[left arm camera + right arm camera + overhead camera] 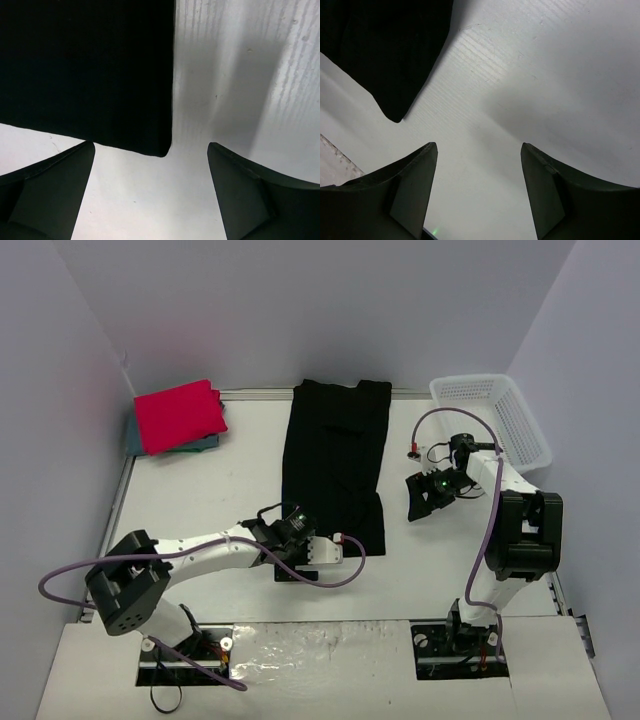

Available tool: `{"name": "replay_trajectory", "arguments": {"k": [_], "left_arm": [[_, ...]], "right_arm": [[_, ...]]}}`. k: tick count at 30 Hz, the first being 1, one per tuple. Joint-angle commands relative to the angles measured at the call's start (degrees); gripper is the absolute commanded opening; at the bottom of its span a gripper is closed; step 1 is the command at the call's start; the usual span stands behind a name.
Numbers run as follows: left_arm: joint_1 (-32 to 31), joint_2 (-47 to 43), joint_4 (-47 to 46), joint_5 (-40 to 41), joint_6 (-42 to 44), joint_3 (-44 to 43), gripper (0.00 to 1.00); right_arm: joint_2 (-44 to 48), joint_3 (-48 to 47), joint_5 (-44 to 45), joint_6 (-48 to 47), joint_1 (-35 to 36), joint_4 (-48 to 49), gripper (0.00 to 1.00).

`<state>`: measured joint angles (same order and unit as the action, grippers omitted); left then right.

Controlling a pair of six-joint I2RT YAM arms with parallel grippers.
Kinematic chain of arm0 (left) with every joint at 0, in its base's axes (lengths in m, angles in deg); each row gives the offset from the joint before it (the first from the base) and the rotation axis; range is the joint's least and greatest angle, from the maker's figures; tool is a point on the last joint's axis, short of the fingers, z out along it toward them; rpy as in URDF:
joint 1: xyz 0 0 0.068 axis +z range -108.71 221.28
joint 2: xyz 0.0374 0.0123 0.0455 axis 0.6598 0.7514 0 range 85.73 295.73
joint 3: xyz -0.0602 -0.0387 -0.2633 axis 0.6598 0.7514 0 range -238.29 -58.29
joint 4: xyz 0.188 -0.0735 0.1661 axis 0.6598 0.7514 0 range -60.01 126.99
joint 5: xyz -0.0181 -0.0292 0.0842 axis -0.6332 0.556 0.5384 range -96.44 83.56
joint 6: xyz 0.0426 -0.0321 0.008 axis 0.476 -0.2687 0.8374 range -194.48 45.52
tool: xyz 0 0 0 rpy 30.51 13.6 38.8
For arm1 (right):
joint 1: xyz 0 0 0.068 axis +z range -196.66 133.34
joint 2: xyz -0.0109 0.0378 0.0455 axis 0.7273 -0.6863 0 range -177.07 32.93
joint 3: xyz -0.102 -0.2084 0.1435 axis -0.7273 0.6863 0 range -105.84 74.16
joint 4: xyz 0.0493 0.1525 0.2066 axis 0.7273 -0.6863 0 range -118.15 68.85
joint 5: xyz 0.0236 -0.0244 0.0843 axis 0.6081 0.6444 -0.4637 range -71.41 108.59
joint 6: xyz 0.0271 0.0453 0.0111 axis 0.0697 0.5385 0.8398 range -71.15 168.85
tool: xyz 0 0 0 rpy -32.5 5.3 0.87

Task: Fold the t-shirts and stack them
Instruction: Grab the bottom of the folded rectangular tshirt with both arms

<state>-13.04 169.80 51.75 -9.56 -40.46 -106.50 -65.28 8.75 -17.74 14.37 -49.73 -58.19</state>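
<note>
Shirt corner (145, 125) lies just beyond spread left gripper (151, 148).

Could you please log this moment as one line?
black t-shirt: flat, mid-table | red t-shirt: folded on teal t-shirt, far-left | left gripper: open, at black t-shirt's near edge | right gripper: open, right of it

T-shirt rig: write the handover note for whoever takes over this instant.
Left gripper: open, empty, at a near corner of the black t-shirt.
Right gripper: open, empty, beside that shirt's right edge.
Red-pink t-shirt lies folded on the teal t-shirt, far left.
Done: those two stacked.
To do: finish folding the black one, then add it to the stack.
</note>
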Motion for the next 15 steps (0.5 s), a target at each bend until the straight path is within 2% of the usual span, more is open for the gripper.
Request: {"name": "replay_trajectory", "arguments": {"k": [1,15], "left_arm": [[-0.3,0.7,-2.6,2.4,-0.4,0.1,0.96],[-0.3,2.3,-7.3,9.1,0.0,1.6,1.00]], "right_arm": [[-0.3,0.3,0.5,0.3,-0.3,-1.7,0.64],[-0.8,0.5,1.3,0.4,0.0,-1.6,0.64]]}}
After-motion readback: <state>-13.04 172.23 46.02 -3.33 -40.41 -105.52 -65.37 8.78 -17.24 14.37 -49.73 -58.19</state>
